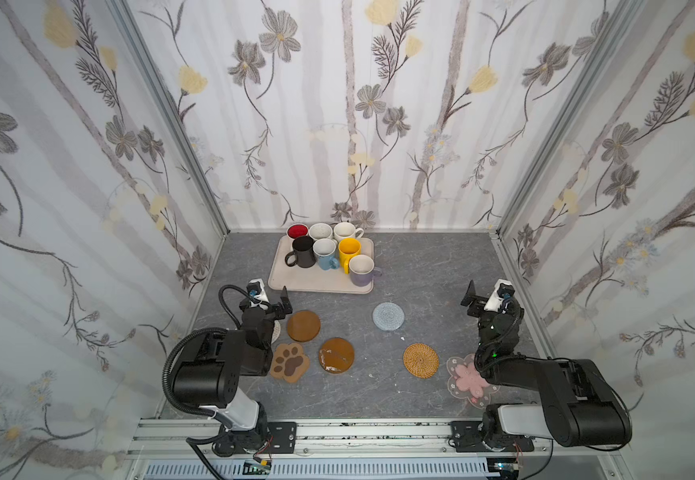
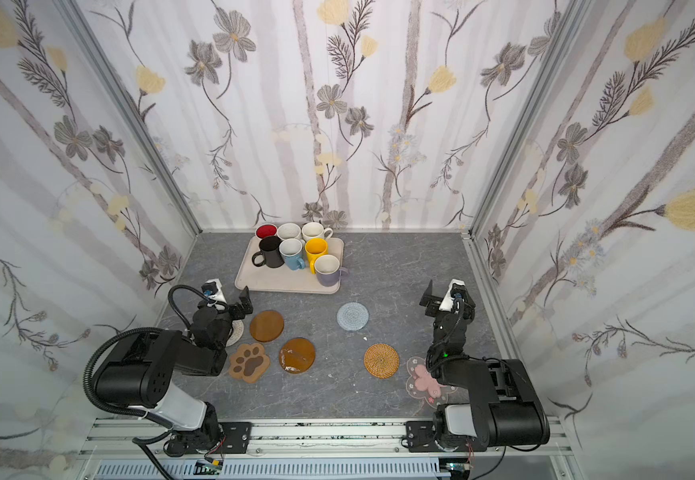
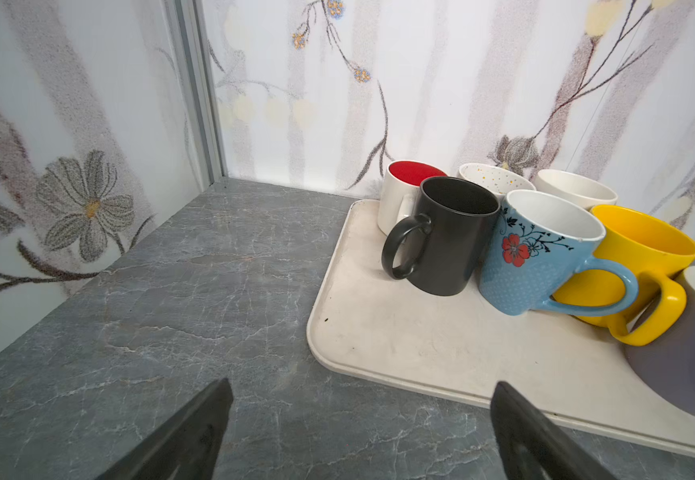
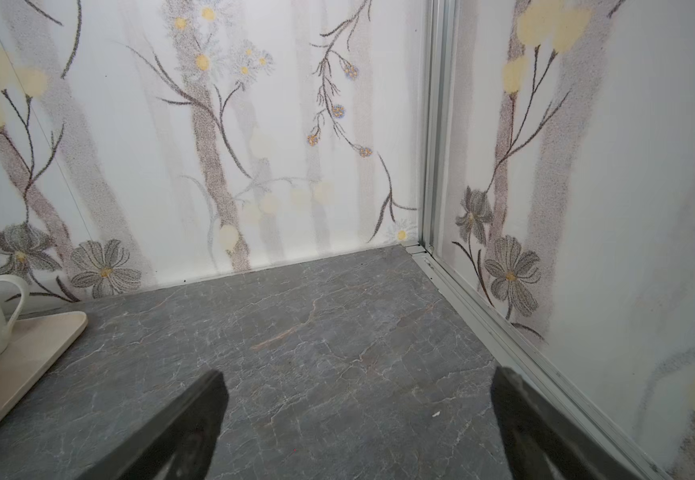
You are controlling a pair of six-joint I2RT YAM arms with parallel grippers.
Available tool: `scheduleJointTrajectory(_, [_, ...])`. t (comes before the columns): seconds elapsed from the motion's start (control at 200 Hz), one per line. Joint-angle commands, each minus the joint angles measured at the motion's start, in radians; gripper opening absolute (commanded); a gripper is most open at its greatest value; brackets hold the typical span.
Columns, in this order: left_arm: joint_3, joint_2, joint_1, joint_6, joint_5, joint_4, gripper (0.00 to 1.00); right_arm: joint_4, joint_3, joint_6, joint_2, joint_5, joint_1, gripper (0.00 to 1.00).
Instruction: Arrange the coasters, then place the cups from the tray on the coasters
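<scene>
Left gripper (image 3: 362, 386) wide open, empty; right gripper (image 4: 358, 372) same. Cups (image 1: 329, 253) on tray (image 1: 296, 284), ahead of left gripper, well apart from right one. Coasters (image 1: 421, 360) on table (image 1: 420, 270) behind both tools, toward arm bases. Amber coaster (image 1: 303, 326) just beside left gripper, so left arm is probably nearer.

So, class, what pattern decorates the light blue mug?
The light blue mug has a red flower and black vines; clearest in the left wrist view.
</scene>
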Motion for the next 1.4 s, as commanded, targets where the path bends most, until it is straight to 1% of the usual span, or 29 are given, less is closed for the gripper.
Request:
scheduleJointTrajectory(0.0, [0.003,0.001,0.0,0.008,-0.002,0.027,1.0,0.018,0.007,-0.014,-0.002,-0.007,0.001,1.0])
scheduleJointTrajectory(0.61, [0.004,0.001,0.001,0.006,-0.003,0.028,1.0,0.018,0.008,-0.014,-0.003,-0.008,0.0,1.0])
scheduleJointTrajectory(0.789, [0.004,0.001,0.023,-0.009,0.037,0.026,1.0,0.016,0.01,-0.013,-0.001,-0.01,-0.001,1.0])
scheduleJointTrajectory(1.234, [0.005,-0.001,0.022,-0.009,0.037,0.026,1.0,0.017,0.008,-0.011,-0.004,-0.019,-0.005,1.0])
scheduleJointTrajectory(1.294, [0.003,-0.003,0.024,-0.01,0.041,0.026,1.0,0.024,0.0,-0.013,-0.02,-0.019,-0.003,1.0])
scheduleJointTrajectory(1.354, [0.002,-0.017,0.025,-0.013,0.025,0.022,1.0,-0.014,-0.002,-0.018,-0.07,-0.009,0.003,1.0])
scheduleJointTrajectory(1.394, [0.001,-0.044,0.03,-0.024,0.022,0.008,1.0,-0.071,0.006,-0.016,-0.114,0.007,0.005,1.0])
